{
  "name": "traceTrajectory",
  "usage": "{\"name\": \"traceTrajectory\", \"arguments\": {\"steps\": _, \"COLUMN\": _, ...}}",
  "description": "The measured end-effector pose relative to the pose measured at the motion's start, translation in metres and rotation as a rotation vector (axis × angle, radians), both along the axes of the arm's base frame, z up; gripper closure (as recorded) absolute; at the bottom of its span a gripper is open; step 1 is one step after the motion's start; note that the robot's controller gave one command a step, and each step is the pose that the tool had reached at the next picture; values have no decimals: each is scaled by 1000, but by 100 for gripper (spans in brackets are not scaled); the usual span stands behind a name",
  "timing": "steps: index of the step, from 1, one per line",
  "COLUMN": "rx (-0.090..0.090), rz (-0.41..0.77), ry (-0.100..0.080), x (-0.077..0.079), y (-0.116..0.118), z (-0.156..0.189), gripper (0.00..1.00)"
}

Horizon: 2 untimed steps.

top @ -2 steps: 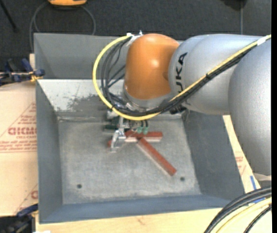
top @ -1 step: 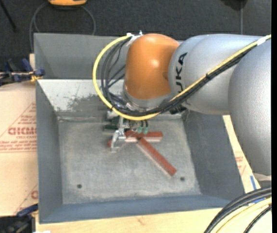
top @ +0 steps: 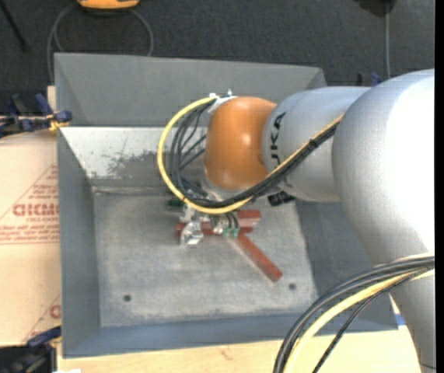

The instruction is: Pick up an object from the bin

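Observation:
My gripper is down near the bin floor, just left of the middle, mostly hidden under the arm's orange cover. A long reddish-brown bar lies on the floor, running from the gripper down to the right. A second short red piece sits right beside the gripper on its right, partly covered by the wrist. A small dark green bit shows at the gripper's upper left. I cannot make out whether anything is in the gripper.
The arm reaches in from the right and hangs over the bin's right half. Cables loop around the orange cover above the bin's middle. Bare grey floor lies to the left of the gripper and in front of it.

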<state>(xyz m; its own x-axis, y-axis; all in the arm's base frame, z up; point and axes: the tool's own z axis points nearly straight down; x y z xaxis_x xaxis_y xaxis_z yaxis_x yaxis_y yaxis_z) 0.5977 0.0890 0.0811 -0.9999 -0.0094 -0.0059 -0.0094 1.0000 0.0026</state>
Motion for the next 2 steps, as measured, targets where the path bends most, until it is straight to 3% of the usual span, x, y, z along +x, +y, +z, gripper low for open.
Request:
{"name": "traceTrajectory", "arguments": {"steps": 1, "rx": 0, "rz": -1, "ry": 0, "x": 0, "y": 0, "z": 0, "gripper": 100}}
{"name": "traceTrajectory", "arguments": {"steps": 2, "rx": -4, "rz": 36, "ry": -3, "x": -5, "y": -17, "z": 188, "gripper": 100}}
